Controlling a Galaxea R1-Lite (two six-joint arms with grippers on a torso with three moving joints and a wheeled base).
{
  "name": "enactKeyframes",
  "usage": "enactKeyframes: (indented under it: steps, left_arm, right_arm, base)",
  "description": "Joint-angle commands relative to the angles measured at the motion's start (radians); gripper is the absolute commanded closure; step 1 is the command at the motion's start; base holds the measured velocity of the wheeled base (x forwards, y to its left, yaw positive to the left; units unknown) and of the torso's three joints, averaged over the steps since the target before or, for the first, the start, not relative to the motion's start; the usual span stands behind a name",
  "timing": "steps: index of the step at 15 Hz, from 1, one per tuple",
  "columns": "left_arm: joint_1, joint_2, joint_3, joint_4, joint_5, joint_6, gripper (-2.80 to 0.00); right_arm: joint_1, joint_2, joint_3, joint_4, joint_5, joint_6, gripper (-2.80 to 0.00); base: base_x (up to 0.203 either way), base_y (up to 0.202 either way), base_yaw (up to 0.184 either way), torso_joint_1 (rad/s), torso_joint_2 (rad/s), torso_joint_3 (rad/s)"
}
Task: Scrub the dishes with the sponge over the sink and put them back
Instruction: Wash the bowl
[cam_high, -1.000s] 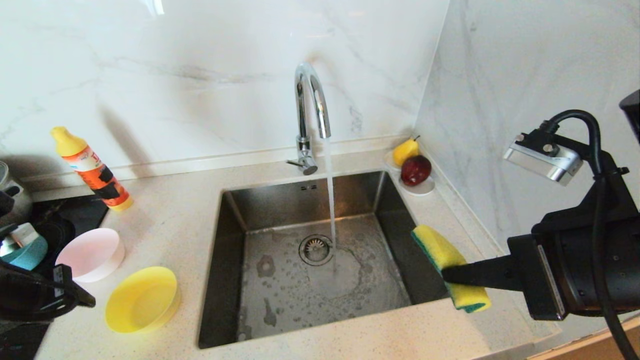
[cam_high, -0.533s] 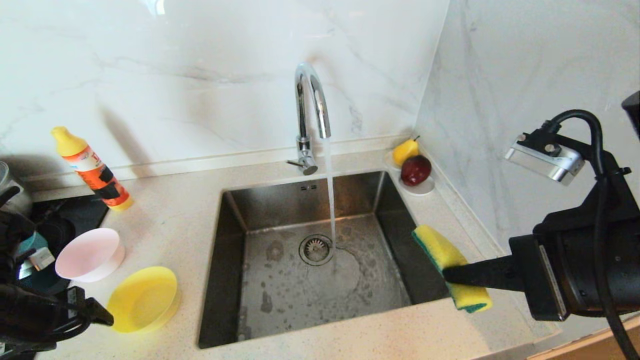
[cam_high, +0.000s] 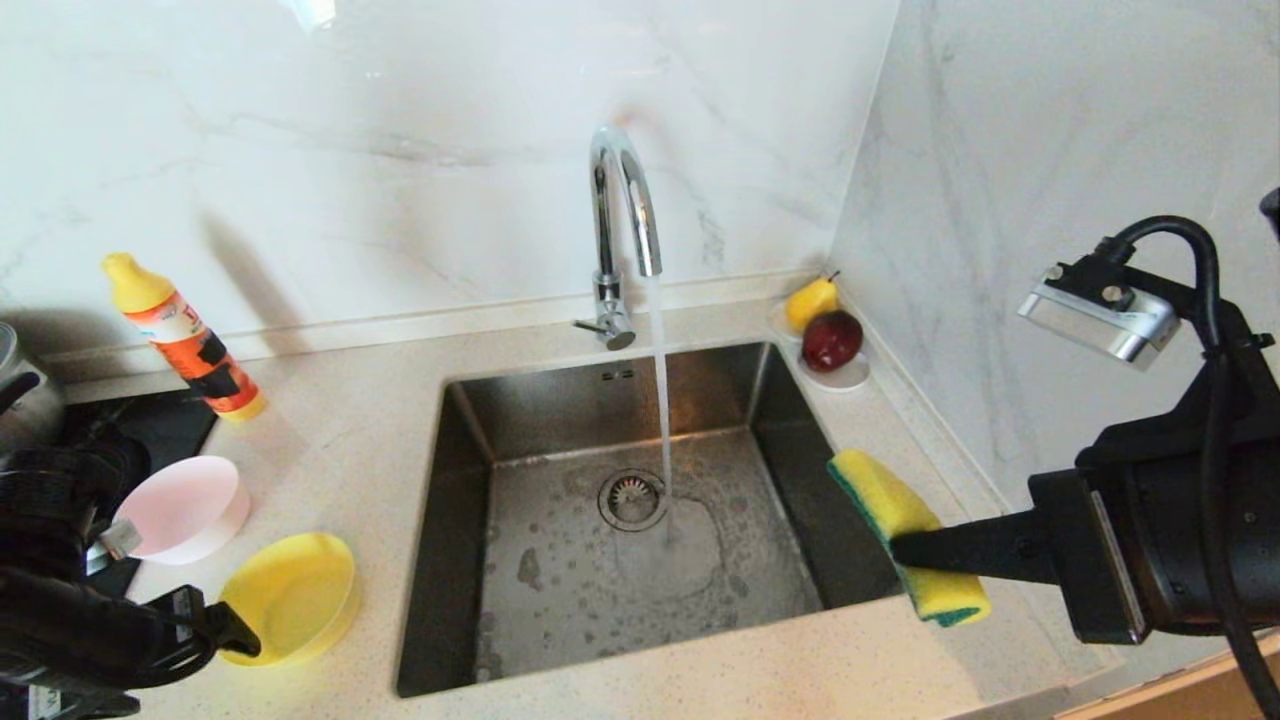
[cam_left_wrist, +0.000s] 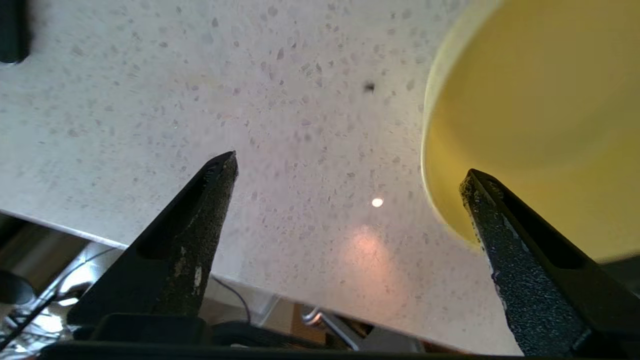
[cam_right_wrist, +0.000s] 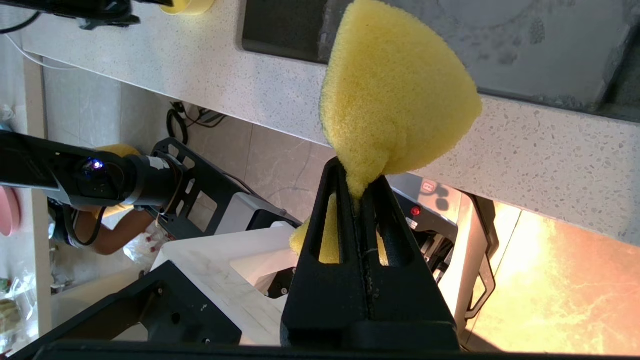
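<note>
A yellow bowl (cam_high: 290, 597) and a pink bowl (cam_high: 185, 507) sit on the counter left of the sink (cam_high: 780, 400). Water runs from the tap (cam_high: 620, 200) into the basin. My left gripper (cam_high: 235, 640) (cam_left_wrist: 348, 166) is open and low at the yellow bowl's (cam_left_wrist: 540, 115) near left rim. One fingertip lies over the rim; the other is over bare counter, and nothing is held. Over the sink's right edge, my right gripper (cam_high: 900, 548) (cam_right_wrist: 359, 175) is shut on the yellow-and-green sponge (cam_high: 905, 535) (cam_right_wrist: 395, 95).
An orange detergent bottle (cam_high: 185, 340) leans at the back left. A white saucer (cam_high: 845, 378) with a pear and an apple sits in the back right corner. A dark hob (cam_high: 150, 430) lies at the far left. The counter's front edge is close under my left gripper.
My left gripper has opened wider and moved down at the yellow bowl; the left arm now covers the blue bowl at far left. The right arm stayed still.
</note>
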Motion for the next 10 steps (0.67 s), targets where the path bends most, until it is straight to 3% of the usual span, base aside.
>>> enactKeyframes:
  steps: [1, 10]
  left_arm:
    - [0.0, 0.053, 0.005, -0.043, 0.003, -0.014, -2.8]
    - [0.0, 0.096, 0.02, -0.06, 0.001, -0.015, -2.8]
  right_arm:
    - [0.0, -0.002, 0.0, 0.003, -0.001, 0.003, 0.0]
    - [0.0, -0.003, 0.007, 0.003, 0.001, 0.005, 0.0]
  base:
    - [0.0, 0.0, 0.0, 0.0, 0.0, 0.0]
    - [0.0, 0.0, 0.0, 0.0, 0.0, 0.0]
